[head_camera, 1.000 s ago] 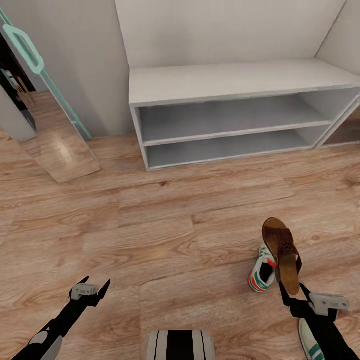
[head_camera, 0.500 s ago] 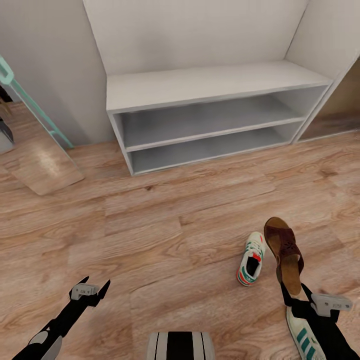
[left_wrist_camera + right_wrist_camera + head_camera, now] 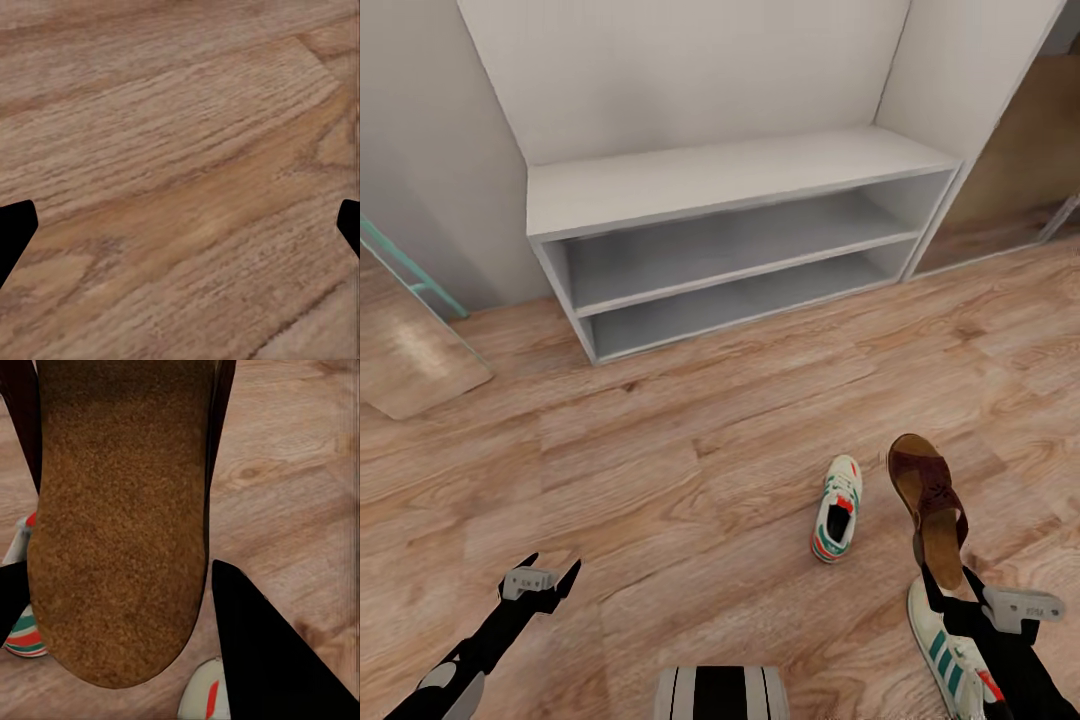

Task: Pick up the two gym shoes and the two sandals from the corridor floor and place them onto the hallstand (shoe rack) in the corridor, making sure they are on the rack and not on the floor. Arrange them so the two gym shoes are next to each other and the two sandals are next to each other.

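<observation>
My right gripper is shut on the heel of a maroon-brown sandal, held above the corridor floor; its tan footbed sits between the black fingers in the right wrist view. One gym shoe lies on the planks left of the sandal. A second gym shoe lies under my right arm, partly hidden. The pale-grey hallstand stands ahead with both open shelves bare. My left gripper hangs open over bare floor at lower left.
A mirror panel with a teal frame leans against the wall left of the hallstand. A wooden opening lies to its right. My base shows at the bottom edge. Wood planks stretch between me and the rack.
The camera has swung right, so the hallstand and mirror slid left in the picture. More of the second gym shoe shows under my right arm. Both grippers keep their pose.
</observation>
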